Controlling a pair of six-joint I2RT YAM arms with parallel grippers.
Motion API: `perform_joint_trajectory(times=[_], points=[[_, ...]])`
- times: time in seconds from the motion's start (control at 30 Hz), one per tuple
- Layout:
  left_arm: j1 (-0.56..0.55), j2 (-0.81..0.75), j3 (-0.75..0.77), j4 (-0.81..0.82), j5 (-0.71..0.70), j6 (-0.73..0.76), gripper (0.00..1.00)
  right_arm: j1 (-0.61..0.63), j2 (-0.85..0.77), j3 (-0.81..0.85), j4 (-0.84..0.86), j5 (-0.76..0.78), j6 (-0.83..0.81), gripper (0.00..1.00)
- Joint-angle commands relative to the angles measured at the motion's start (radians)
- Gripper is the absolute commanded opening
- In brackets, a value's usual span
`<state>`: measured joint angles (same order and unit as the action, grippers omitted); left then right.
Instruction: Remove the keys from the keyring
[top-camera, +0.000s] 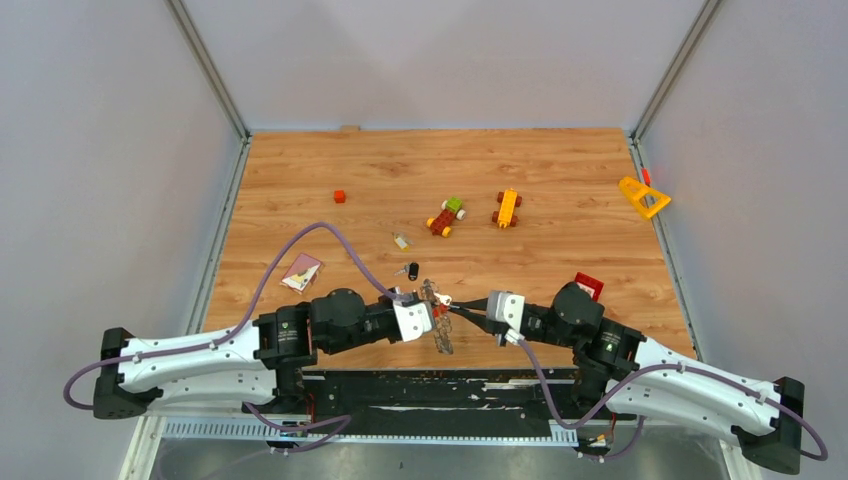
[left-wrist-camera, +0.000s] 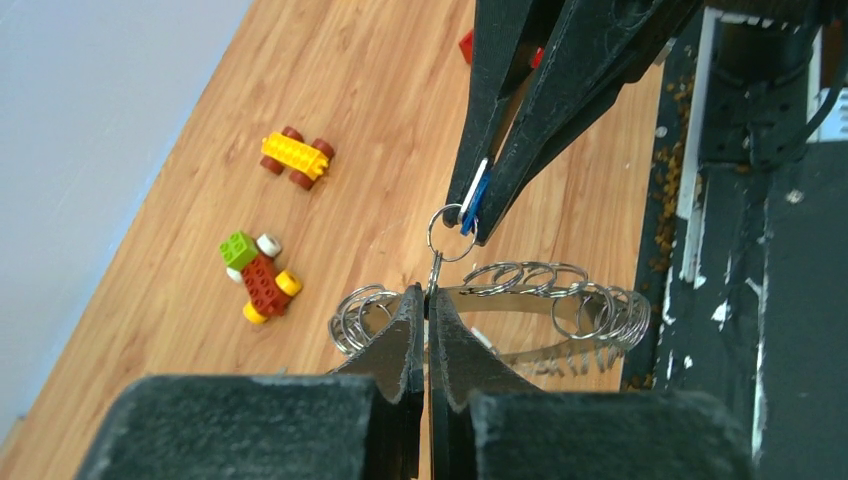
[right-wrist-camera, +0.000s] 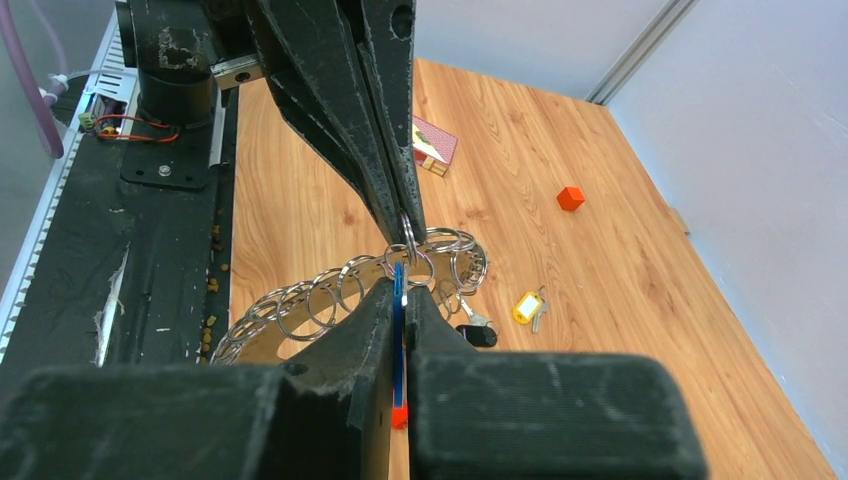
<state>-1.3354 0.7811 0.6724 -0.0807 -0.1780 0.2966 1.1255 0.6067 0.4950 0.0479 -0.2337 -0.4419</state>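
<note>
Nearest us, above the desk's (top-camera: 560, 170) front edge, our left gripper (left-wrist-camera: 428, 300) has its jaws pinched tight on the keyring's (left-wrist-camera: 545, 295) rim. Our right gripper (left-wrist-camera: 472, 222) jaws squeeze a blue key (left-wrist-camera: 474, 198) joined to it by a small loop. Beyond lie a black key (top-camera: 412, 270) and a yellow-tagged key (top-camera: 401, 241), then 2 toy cars (top-camera: 446, 216).
</note>
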Motion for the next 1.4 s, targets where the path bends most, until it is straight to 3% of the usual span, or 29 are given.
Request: perform_joint_trajectory(times=[0.0,0.2,0.73,1.37], points=[[0.008,0.056,0.105,-0.202,-0.118,0.087,0.0,0.008,-0.01,0.045,0.042,-0.001,0.011,0.0],[0.008,0.12,0.149,-0.267,-0.142,0.092,0.0,0.008,-0.01,0.043,0.077,-0.018,0.012,0.0],[0.008,0.191,0.154,-0.237,-0.12,0.079,0.0,0.007,0.08,0.074,0.15,-0.12,0.019,0.0],[0.008,0.141,0.041,0.032,0.102,0.031,0.0,0.007,0.179,0.069,0.263,-0.191,0.063,0.0]])
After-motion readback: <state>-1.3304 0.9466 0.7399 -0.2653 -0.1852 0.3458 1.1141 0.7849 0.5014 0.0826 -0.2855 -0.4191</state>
